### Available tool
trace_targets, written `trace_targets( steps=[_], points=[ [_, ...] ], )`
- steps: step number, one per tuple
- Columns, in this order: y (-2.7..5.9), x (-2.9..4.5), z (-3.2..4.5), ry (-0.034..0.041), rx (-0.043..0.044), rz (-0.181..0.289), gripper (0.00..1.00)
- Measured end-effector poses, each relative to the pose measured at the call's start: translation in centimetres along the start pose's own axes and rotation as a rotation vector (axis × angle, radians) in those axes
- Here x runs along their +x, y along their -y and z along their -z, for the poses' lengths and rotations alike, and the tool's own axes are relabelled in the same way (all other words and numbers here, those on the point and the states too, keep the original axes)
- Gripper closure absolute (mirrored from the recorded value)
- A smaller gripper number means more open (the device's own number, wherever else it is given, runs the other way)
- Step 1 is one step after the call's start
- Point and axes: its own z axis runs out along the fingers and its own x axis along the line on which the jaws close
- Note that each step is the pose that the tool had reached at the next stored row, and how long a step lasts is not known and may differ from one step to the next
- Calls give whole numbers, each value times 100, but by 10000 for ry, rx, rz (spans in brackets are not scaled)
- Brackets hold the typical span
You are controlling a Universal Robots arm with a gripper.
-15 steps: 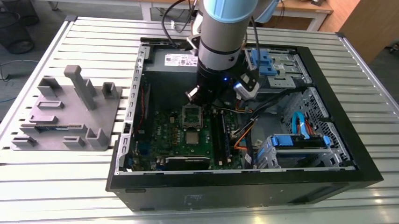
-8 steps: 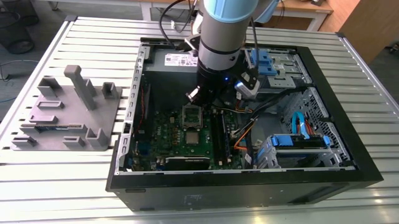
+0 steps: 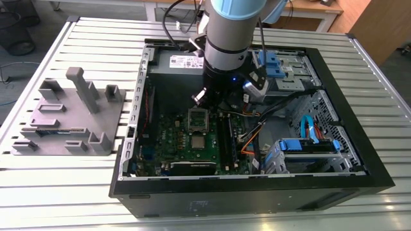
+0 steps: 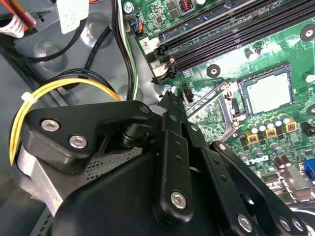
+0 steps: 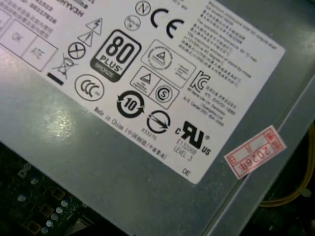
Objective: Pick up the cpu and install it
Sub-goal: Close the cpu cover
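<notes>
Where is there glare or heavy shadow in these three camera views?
In the first wrist view, a pale sheen washes the grey metal power supply casing beside its white label; in the second wrist view, the small square silver-topped cpu reflects light brightly; in the exterior view, the black computer case is dark inside under the grey robot arm.

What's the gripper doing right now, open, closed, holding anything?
Gripper: closed, holding nothing; the cpu lies on the motherboard, apart from it.
</notes>
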Motion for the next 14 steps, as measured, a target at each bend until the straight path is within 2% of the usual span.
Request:
trace_targets(
  steps=[5, 14],
  points=[
    [-2, -1, 38, -14, -7, 210, 89],
    [-3, -1, 53, -27, -12, 386, 89]
  ],
)
